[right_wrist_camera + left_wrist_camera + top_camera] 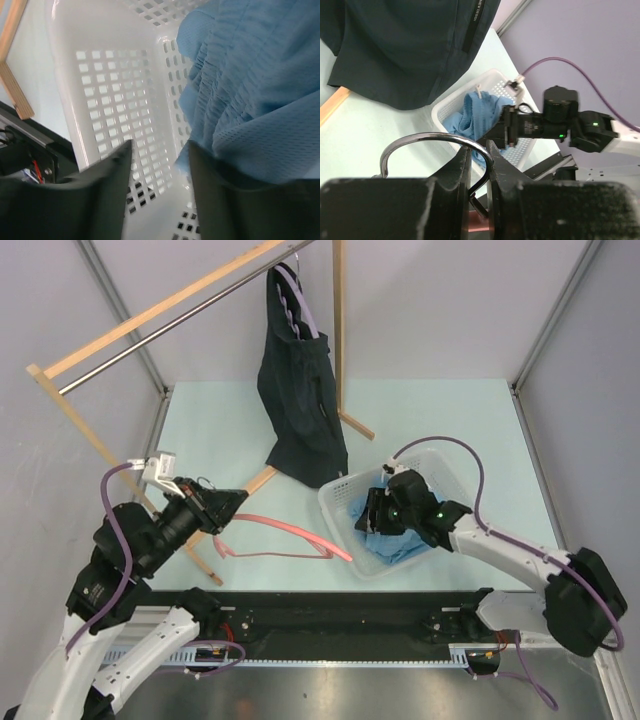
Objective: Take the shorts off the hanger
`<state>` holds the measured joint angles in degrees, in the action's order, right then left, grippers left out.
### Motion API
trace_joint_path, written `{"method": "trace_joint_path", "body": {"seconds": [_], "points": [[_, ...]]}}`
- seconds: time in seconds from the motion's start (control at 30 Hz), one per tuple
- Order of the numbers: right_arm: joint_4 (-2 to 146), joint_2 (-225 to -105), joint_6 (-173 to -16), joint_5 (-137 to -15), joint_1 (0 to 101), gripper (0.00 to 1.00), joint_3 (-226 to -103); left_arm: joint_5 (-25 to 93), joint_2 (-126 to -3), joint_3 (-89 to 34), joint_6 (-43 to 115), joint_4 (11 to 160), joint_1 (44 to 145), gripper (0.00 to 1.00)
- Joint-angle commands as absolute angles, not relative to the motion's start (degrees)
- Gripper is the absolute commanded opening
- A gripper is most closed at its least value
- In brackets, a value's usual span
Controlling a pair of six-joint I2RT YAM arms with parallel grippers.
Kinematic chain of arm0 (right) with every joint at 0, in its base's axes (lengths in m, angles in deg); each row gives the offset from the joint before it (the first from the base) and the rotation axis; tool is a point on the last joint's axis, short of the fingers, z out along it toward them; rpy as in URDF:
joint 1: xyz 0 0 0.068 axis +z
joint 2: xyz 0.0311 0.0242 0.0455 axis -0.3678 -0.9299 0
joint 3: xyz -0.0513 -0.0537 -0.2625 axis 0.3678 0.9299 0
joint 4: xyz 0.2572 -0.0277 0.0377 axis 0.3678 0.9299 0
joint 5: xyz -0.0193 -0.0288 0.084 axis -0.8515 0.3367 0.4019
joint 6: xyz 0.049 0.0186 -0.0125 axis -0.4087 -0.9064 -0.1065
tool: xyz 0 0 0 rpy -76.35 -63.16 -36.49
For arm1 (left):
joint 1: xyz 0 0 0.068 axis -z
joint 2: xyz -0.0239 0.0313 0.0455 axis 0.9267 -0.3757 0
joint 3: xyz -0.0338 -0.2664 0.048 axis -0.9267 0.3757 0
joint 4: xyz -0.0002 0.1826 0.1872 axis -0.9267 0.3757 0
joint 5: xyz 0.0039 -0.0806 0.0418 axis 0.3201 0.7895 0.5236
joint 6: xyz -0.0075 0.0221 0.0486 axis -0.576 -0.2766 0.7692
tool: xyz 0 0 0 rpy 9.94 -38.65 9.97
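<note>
The dark shorts (305, 390) hang on a lavender hanger (300, 300) hooked over the metal rail (170, 326) of a wooden rack (150, 313) at the back of the pale desk (230, 430); they droop long and slightly slanted, and their lower hem ends close to the far left corner of a white basket (440, 462); the light blue shorts (395, 545) lie bunched inside that basket, toward its near side. The left gripper (232, 502) is closed narrow on the pink hanger (290, 528), which carries no cloth; in the left wrist view its fingers (465, 167) pinch the wire of the hanger's metal hook (420, 137), the hook curving up and over to the left of them; the pink bar reaches out over the desk toward the basket's near left corner, and whether it touches the desk cannot be told. The right gripper (378, 512) is down inside the basket, beside the blue cloth; in the right wrist view its fingers (110, 180) stand wide apart with only the basket's perforated wall (100, 75) showing between them, and the blue mesh of the shorts (250, 75) drapes against the finger on the right without being pinched.
</note>
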<state>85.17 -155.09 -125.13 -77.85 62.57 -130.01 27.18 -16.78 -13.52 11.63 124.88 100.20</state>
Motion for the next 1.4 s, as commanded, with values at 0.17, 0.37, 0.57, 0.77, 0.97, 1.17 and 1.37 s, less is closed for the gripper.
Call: {"method": "trace_joint_path", "body": {"seconds": [0.17, 0.37, 0.57, 0.77, 0.97, 1.17, 1.37], "points": [[96.41, -130.54, -127.9, -86.12, 63.24, 1.0, -133.47, 26.96, -21.87, -15.5, 18.94, 122.32, 99.92, 0.0], [93.88, -118.75, -125.72, -76.23, 63.06, 1.0, -134.61, 21.78, -29.77, -17.96, 22.28, 125.39, 99.92, 0.0], [82.2, -118.03, -128.61, -61.09, 63.85, 1.0, -136.19, 18.79, -35.4, -19.81, 23.95, 126.8, 99.92, 0.0], [86.04, -126.02, -123.09, -65.02, 74.44, 1.0, -143.47, 19.4, -36.99, -20.43, 24.66, 127.24, 99.92, 0.0], [90.0, -135.33, -115.61, -82.96, 88.36, 0.95, -148.85, 21.33, -36.47, -20.08, 25.01, 128.39, 99.92, 0.01], [91.06, -141.41, -113.41, -90.24, 94.25, 0.54, -151.66, 23.09, -34.97, -19.73, 25.01, 128.91, 99.92, 0.0], [92.28, -139.75, -115.16, -98.25, 96.63, 0.0, -151.66, 26.5, -31.64, -19.46, 23.96, 128.56, 99.92, 0.12]]}}
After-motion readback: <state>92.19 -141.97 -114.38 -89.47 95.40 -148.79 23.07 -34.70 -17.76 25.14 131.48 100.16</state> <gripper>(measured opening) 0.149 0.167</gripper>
